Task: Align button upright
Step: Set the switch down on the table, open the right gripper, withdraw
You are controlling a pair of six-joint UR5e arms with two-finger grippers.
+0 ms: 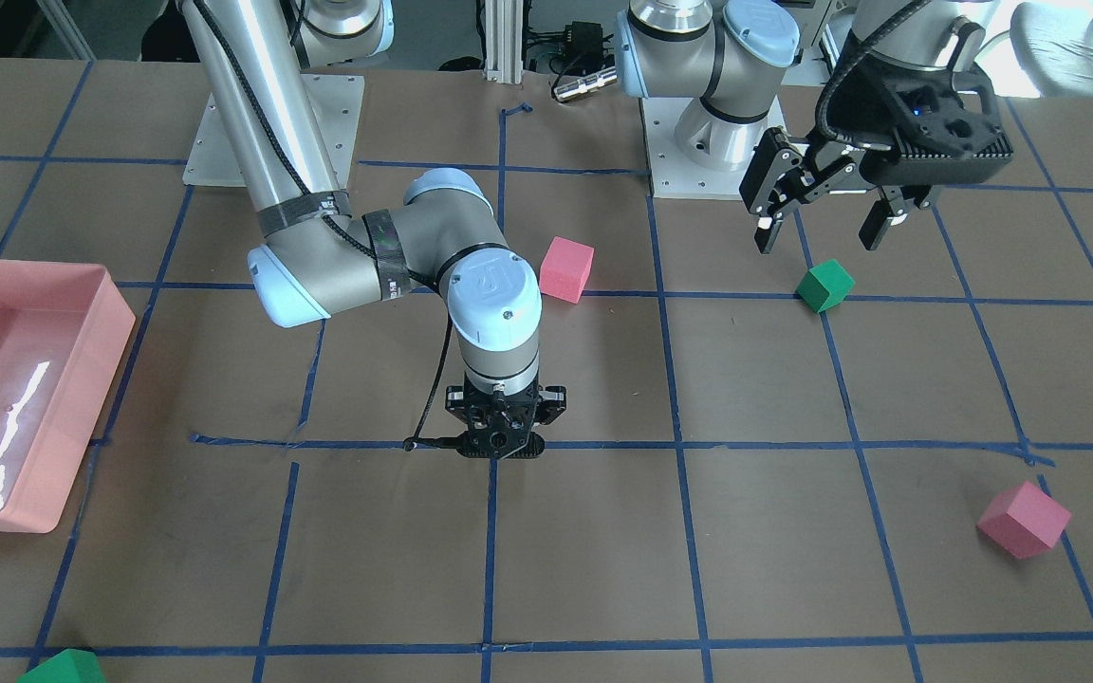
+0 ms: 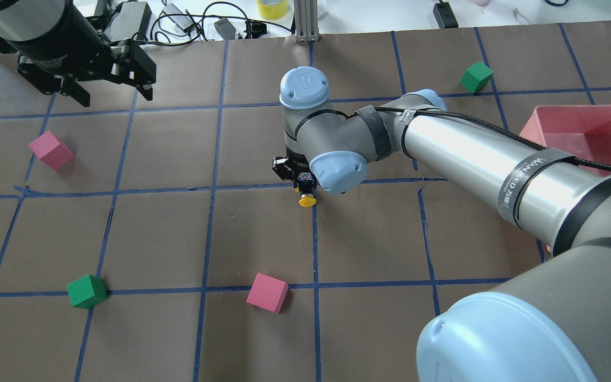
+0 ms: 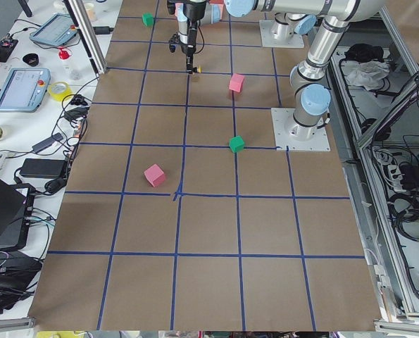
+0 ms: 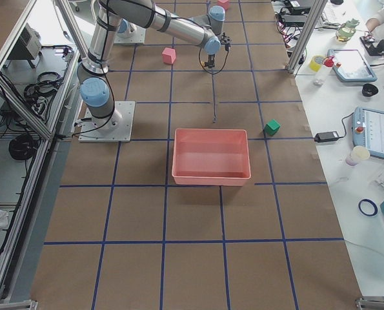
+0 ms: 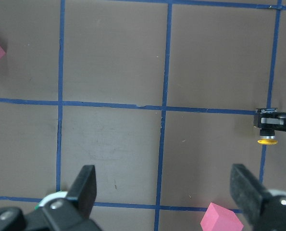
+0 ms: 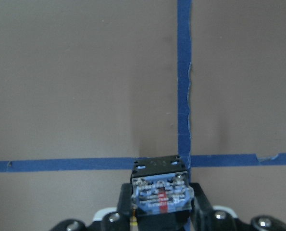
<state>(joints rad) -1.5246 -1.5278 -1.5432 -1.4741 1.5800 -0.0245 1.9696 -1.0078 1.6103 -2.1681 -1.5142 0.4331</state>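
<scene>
While the left fingers hang spread wide apart above the counter, holding nothing, a green cube lies on the counter beneath them. Well to their right, the right fingers point straight down, clamped on the button. It lies sideways between them, the silvery base block sticking out on the far side and the yellow cap on the side nearer the robot. Whether it touches the counter under the fingertips, I cannot tell. A pink cube sits robotward of those fingers, well apart; a pink tray lies further right.
</scene>
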